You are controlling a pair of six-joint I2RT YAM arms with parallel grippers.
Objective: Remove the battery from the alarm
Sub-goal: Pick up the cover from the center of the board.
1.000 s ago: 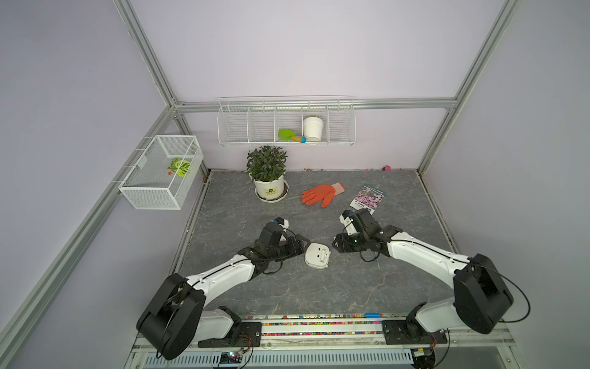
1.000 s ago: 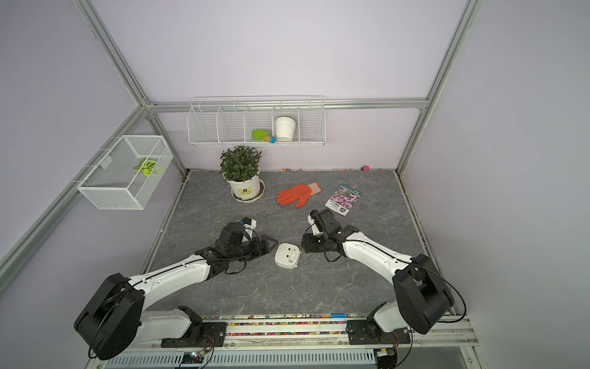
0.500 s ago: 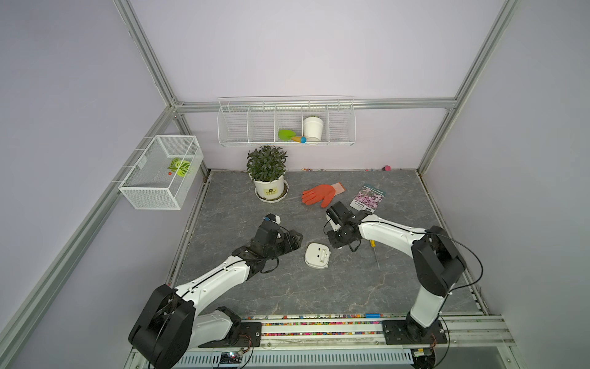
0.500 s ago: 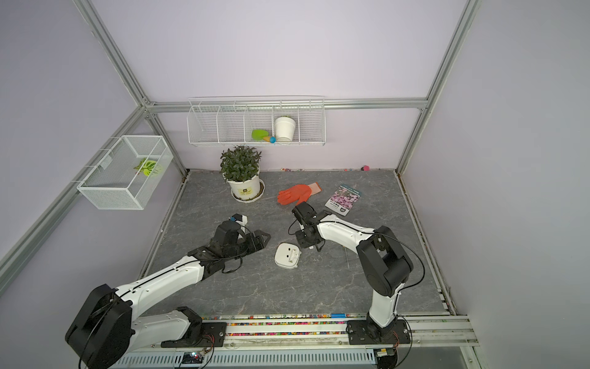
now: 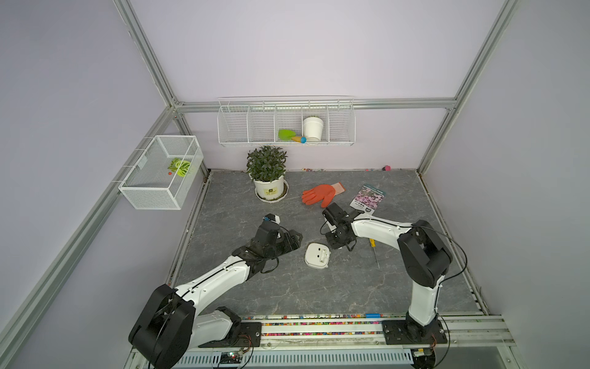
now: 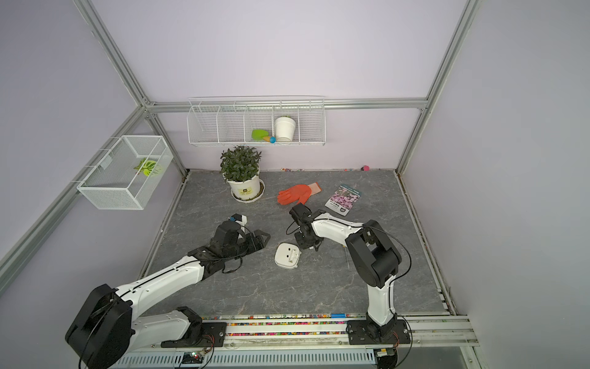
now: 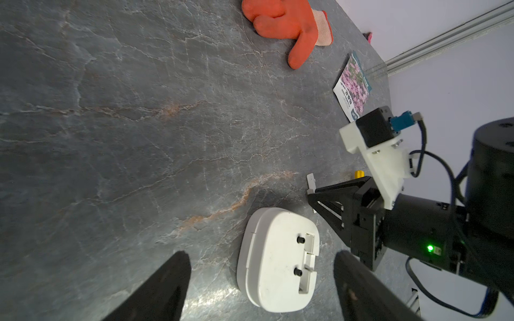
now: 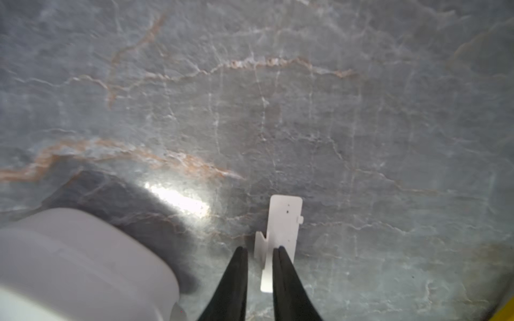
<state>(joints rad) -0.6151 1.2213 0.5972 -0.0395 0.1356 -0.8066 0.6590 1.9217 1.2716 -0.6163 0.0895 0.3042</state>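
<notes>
The alarm (image 7: 276, 259) lies back-up just right of my wide-spread left gripper (image 7: 261, 254); my right gripper (image 8: 260, 248), jaws narrow, hangs over the cover (image 8: 286, 216).

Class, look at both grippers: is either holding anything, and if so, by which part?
The left gripper is open and empty. The right gripper sits at one end of the white cover piece; a grip cannot be confirmed.
</notes>
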